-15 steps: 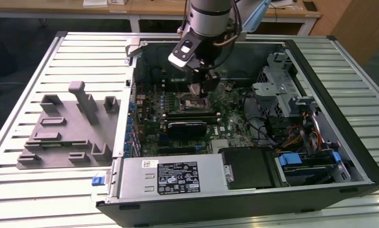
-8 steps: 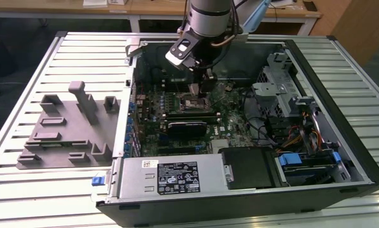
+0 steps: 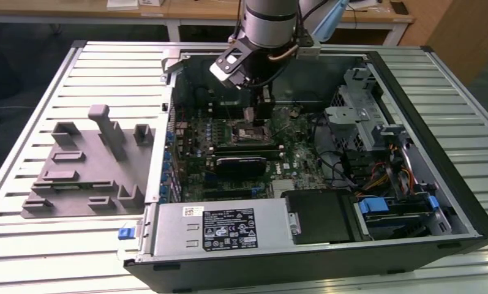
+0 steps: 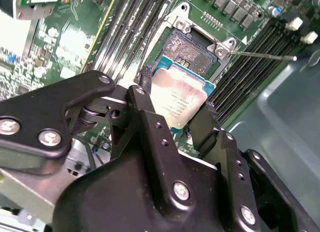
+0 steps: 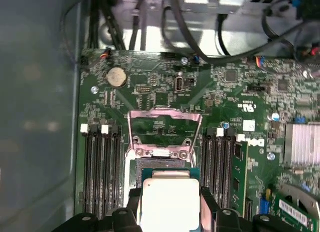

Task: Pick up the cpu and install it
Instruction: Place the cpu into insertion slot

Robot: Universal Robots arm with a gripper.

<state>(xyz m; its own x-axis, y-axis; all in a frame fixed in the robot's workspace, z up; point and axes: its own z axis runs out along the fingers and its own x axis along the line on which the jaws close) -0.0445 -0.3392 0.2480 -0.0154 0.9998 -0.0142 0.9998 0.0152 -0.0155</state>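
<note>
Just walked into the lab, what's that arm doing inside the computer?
The robot arm's gripper is down inside the open computer case, shut on the cpu by its edges. It holds the chip just above the motherboard's open socket. The chip is not seated yet.

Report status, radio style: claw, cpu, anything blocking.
Claw shut on cpu. Cpu at open socket, not seated. Retention frame raised, clear of cpu.
</note>
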